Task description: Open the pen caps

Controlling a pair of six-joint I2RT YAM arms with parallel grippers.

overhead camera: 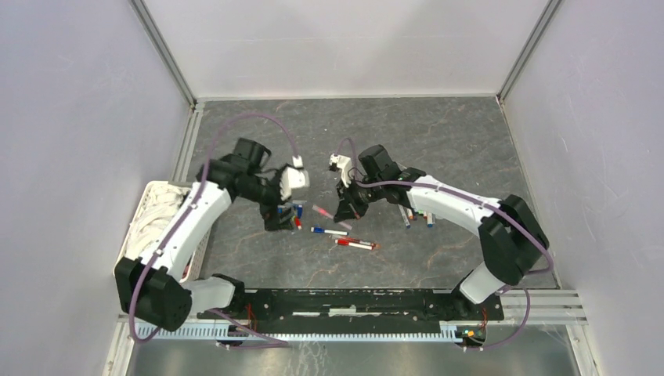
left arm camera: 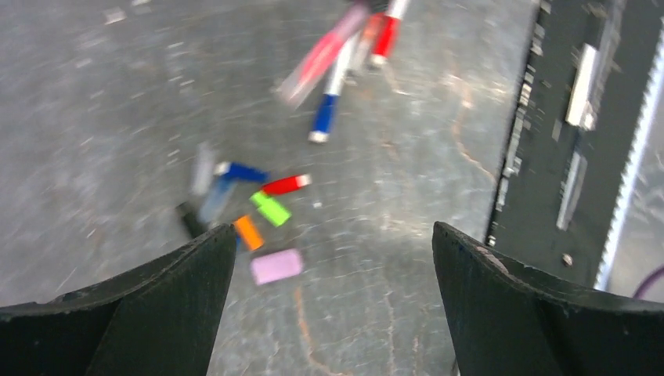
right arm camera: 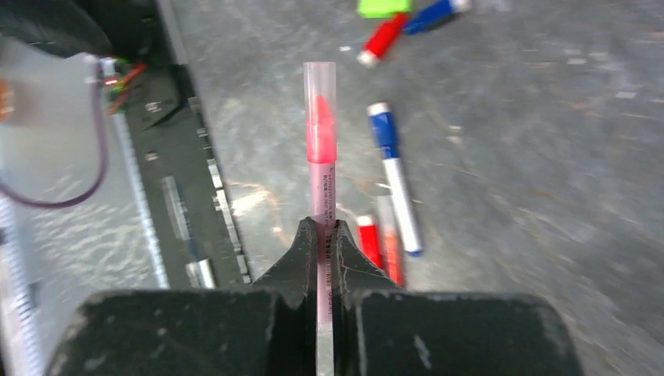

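Right wrist view: the right gripper [right arm camera: 322, 235] is recorded clenched on the barrel of the pink pen [right arm camera: 321, 168], which is pinched from both sides. A clear cap [right arm camera: 320, 78] is seen seated on the pink pen's far end, over a pink tip. The pink pen is raised off the table [right arm camera: 548, 157]. A blue-capped pen [right arm camera: 395, 180] is noted lying just beside the pink pen, on the side away from the black base rail [right arm camera: 176, 204]. A red-ended pen [right arm camera: 368, 235] is placed between the two, near the fingers. Beyond the pink pen's capped end, a red cap [right arm camera: 384, 37] and a green cap [right arm camera: 384, 6] are found loose on the table.

Left wrist view: the left gripper [left arm camera: 333, 229] is observed spread wide, with nothing between its fingers. It is held above a lilac cap [left arm camera: 272, 266] and an orange cap [left arm camera: 249, 233], near the pink pen and opposite the right gripper.
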